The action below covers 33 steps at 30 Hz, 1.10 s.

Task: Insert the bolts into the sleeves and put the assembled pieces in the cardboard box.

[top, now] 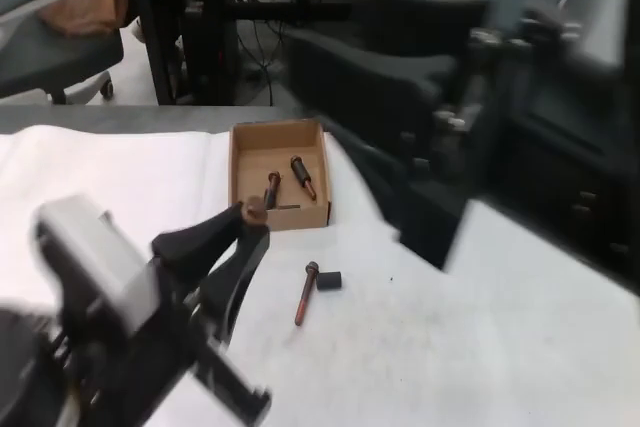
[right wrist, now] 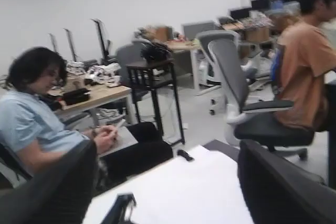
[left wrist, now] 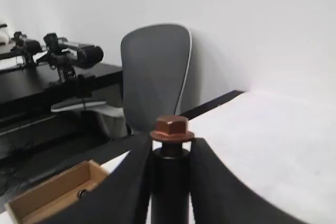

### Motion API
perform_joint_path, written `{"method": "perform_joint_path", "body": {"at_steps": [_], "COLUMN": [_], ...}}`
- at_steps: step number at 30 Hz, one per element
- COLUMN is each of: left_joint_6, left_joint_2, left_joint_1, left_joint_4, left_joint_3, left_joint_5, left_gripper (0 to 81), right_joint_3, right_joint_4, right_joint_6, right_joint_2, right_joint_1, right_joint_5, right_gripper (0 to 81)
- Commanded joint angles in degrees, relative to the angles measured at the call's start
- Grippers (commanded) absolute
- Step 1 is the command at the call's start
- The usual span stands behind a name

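Closest to me is the left gripper, at the near left of the cloth-covered bench. Its two black fingers are clamped on a black sleeve that stands upright between them. A copper bolt sits in that sleeve, its hex head poking out at the top. Just beyond the held piece lies the cardboard box, open-topped, on the white cover. Two assembled pieces lie on the box floor, apart from each other. The first piece is toward the near side, and the second piece is more to the right and a little farther back. On my side of the box, out on the bench, a loose bolt lies with its head end just beside a loose sleeve; I cannot tell whether they touch. The right gripper has its fingers spread wide with nothing between them, the white cover beneath
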Motion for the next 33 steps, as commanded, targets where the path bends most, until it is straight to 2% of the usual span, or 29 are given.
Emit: {"method": "perform_joint_path", "body": {"at_steps": [1,6,10,16,20,23,25,29,30,33], "left_joint_6": [0.75,0.75,0.54,-1.86,-1.86,-1.86,-1.86,-1.86,-1.86,-3.81], "left_joint_2": [6.21,23.87,37.30,54.19,62.68,65.81,66.42,66.47,66.19,64.45], "left_joint_1": [3.76,11.19,15.00,17.81,17.85,17.85,17.85,18.49,18.68,19.22], "left_joint_4": [0.59,0.59,0.59,0.64,0.66,0.77,0.77,0.35,0.34,2.45], "left_joint_3": [-5.15,-17.35,-28.74,-40.37,-45.38,-46.74,-46.80,-46.80,-46.80,-46.80], "left_joint_5": [0.97,6.72,9.90,9.93,9.65,10.71,10.92,10.74,10.54,10.41], "left_gripper": [1.8,1.8,1.8,1.8,0.0,12.2,26.6,63.7,70.0,70.0], "right_joint_3": [-0.28,-0.28,-0.28,-0.28,-0.28,-0.28,-0.28,-0.28,-0.28,-0.28], "right_joint_4": [12.43,17.96,17.97,18.62,25.10,32.49,37.49,49.63,51.73,52.40], "right_joint_6": [-0.69,5.09,7.53,13.02,13.39,13.39,13.08,3.65,2.48,-8.45], "right_joint_2": [-3.83,-7.41,-9.41,-11.67,-11.64,-11.64,-11.64,-10.28,-9.37,-4.82], "right_joint_1": [0.05,0.05,0.05,0.05,0.05,0.05,0.05,-0.17,-0.23,-0.36], "right_joint_5": [4.20,4.15,2.93,-4.14,-5.31,-5.60,-5.03,-0.32,0.46,4.46], "right_gripper": [70.0,70.0,70.0,70.0,70.0,70.0,70.0,70.0,70.0,70.0]}}
